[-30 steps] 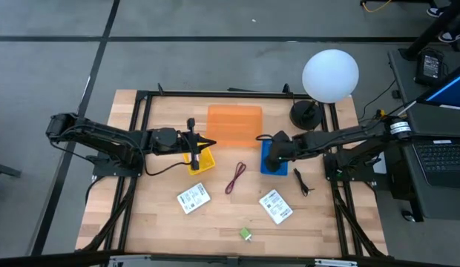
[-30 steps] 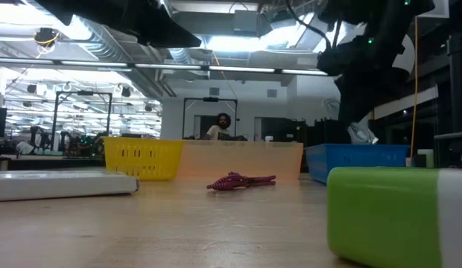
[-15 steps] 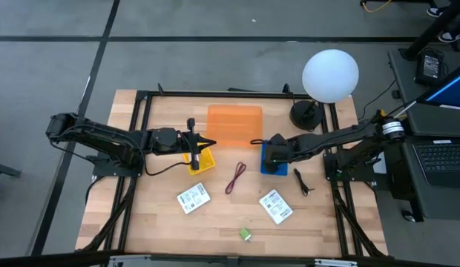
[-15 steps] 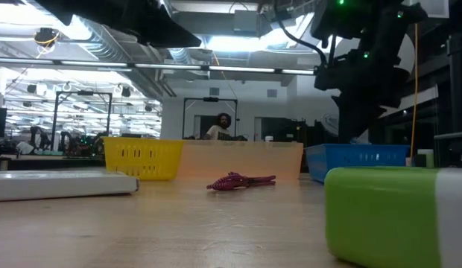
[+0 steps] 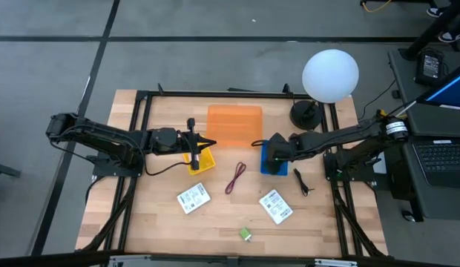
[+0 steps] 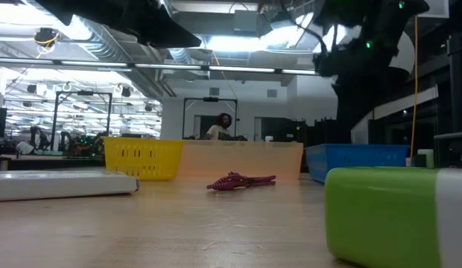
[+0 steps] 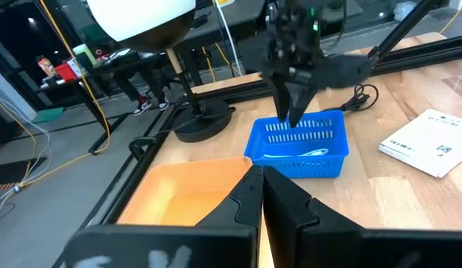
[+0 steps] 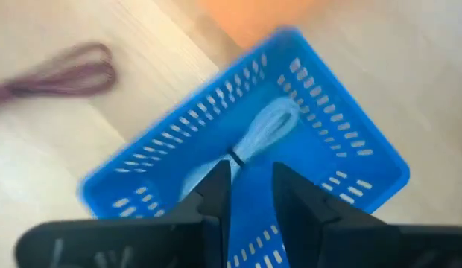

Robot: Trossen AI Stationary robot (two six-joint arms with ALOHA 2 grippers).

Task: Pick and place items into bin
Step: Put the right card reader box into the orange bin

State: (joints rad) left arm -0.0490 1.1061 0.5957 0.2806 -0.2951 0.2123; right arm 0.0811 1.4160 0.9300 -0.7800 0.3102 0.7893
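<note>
My right gripper (image 8: 251, 186) hangs open over the blue bin (image 5: 274, 158), pointing steeply down. A pale grey-blue coiled piece (image 8: 255, 135) lies on the bin's floor below the fingers. My left gripper (image 5: 194, 148) stays shut and empty above the yellow bin (image 5: 203, 160). On the table lie a dark red looped cord (image 5: 235, 178), two white labelled packets (image 5: 193, 197) (image 5: 275, 206), a green block (image 5: 245, 234) and a thin black piece (image 5: 303, 182). The orange bin (image 5: 234, 126) stands between the two arms at the far side.
A lamp with a white globe (image 5: 330, 74) stands at the table's far right corner. A black frame (image 5: 141, 100) runs around the table. In the low view the green block (image 6: 395, 216) sits close in front, and a person (image 6: 220, 126) shows far behind.
The pale piece that hung below my right gripper above the blue bin no longer hangs there; it has dropped into the bin. My right gripper has rolled a little about its own pointing line while staying over the bin.
</note>
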